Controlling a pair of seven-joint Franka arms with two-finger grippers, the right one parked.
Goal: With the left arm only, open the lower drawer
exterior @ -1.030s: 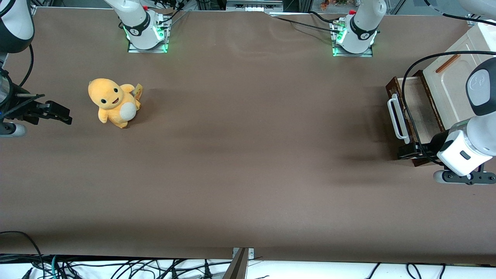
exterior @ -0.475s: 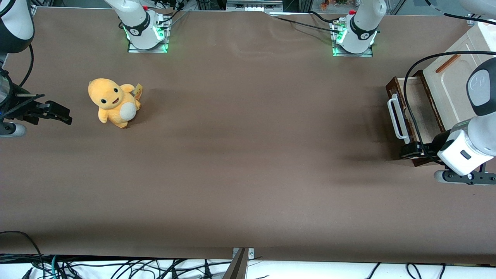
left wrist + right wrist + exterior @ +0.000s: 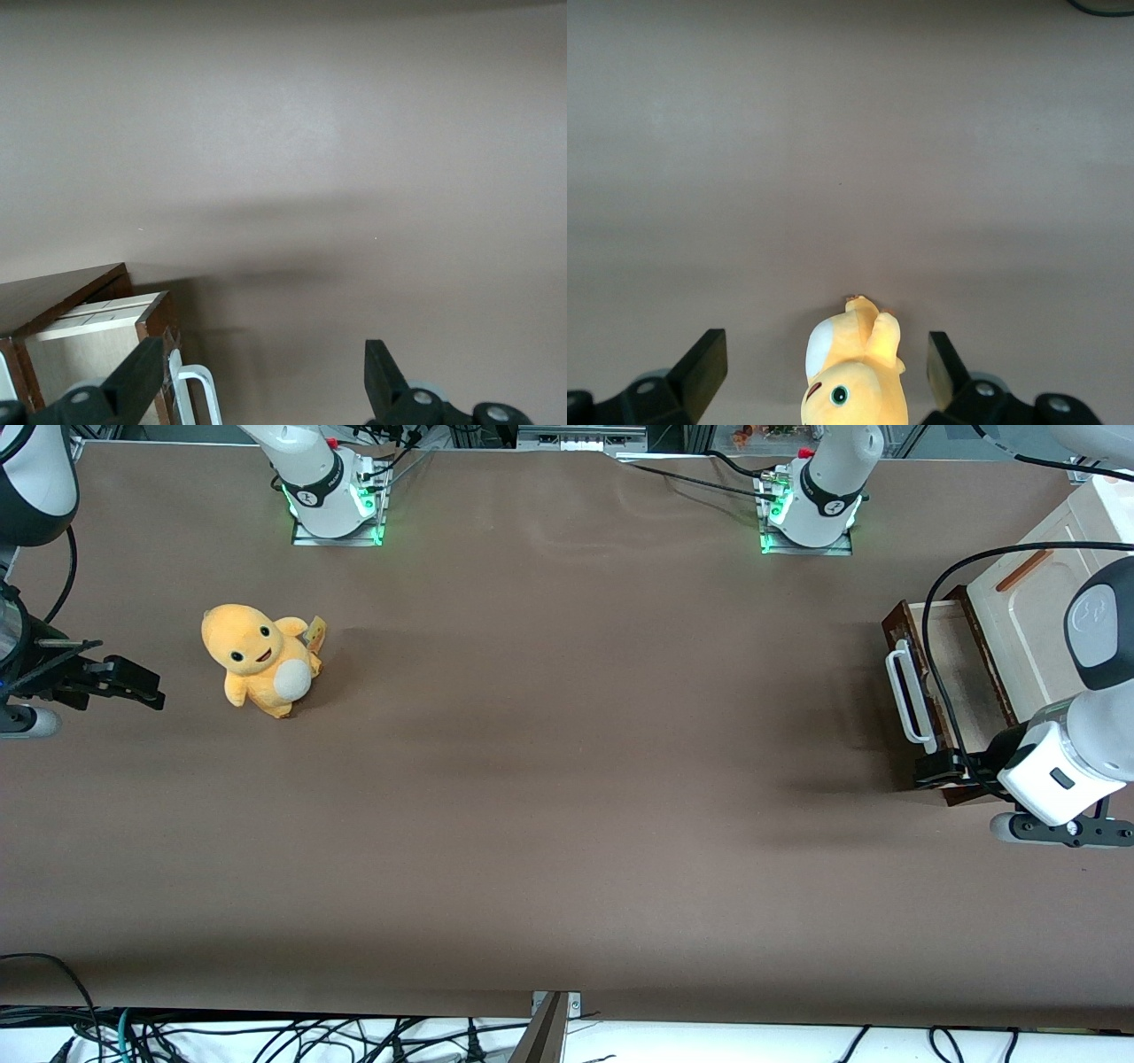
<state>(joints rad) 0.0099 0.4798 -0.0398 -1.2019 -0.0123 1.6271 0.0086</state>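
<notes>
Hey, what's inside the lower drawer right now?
The lower drawer is pulled out and shows only its bare pale floor. The part under the cream cabinet is hidden. The open gripper sits beside the drawer's front corner.

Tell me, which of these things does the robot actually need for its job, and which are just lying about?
Needed:
- lower drawer, already pulled out
- its white loop handle
- left arm, with its gripper open at the drawer's nearer corner

Lying about:
- yellow plush toy, toward the parked arm's end
- cream panel above the drawer

A broad bench (image 3: 549, 779) covered in plain brown sheet fills the scene, lit softly from above with faint shadows. Tangled black cables (image 3: 266, 1036) lie along its near edge on a white surface.
</notes>
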